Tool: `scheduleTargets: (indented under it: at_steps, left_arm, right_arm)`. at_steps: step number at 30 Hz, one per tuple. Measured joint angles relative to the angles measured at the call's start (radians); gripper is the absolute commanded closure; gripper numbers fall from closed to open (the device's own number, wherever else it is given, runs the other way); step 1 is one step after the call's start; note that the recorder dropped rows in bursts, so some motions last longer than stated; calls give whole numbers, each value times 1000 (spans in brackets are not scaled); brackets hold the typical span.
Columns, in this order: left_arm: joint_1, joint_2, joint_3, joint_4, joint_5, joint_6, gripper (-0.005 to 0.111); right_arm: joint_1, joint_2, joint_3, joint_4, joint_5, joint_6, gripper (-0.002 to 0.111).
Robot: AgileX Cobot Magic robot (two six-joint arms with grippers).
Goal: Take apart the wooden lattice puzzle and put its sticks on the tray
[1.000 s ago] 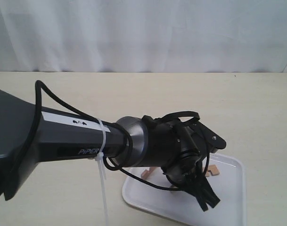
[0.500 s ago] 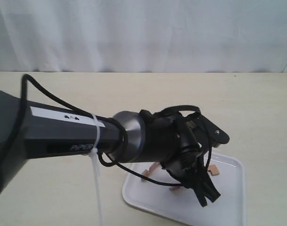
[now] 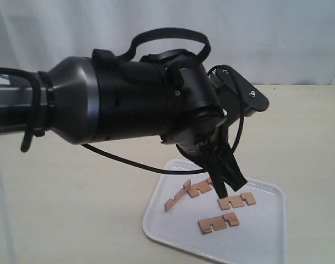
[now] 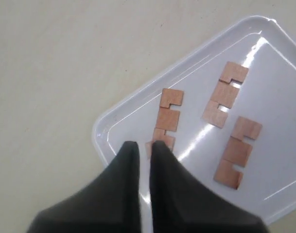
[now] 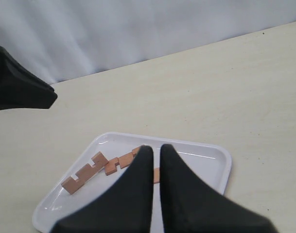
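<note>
While the left gripper (image 4: 144, 143) hovers closed over sticks (image 4: 168, 119) on the tray (image 4: 279, 97), the right gripper (image 5: 153, 147) is closed too.

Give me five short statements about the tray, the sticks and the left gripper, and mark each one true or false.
1. The sticks lie apart from one another rather than interlocked. True.
2. The tray is black. False: it is white.
3. The left gripper hangs over the tray. True.
4. The left gripper's jaws are spread wide. False: the left wrist view shows them closed to a thin slit, with nothing between them.
5. One stick lies on the table outside the tray. False: every stick in view is inside the tray's rim.
</note>
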Motion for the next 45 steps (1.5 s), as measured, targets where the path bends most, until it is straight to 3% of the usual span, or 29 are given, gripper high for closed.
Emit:
scheduleTargets:
  at_steps: [6,10,15,23,28,33,37,45]
  left_arm:
    - [51,-20,0,4,95,20,107]
    - [125,-22,5,0,161,25,107]
    - [225,-68,97,-20,156,29,107]
    - [523,-229,332,-234,81,184,107]
    - [712,-370,476,-271,7,223,107]
    - [879,-595,649,-288,-150,228,107]
    - [945,-810,757,-327,-297,228,107]
    - [960,-1286,943,-363,-491,228,107]
  right_arm:
    - [0,0,0,0,0,0,104]
    - [0,0,0,0,0,0,104]
    - [0,0,0,0,0,0,104]
    - [0,0,0,0,0,0,104]
    - [0,0,0,0,0,0,104]
    - [0,0,0,0,0,0,104]
    - [0,0,0,0,0,0,104]
    - [0,0,0,0,0,0,104]
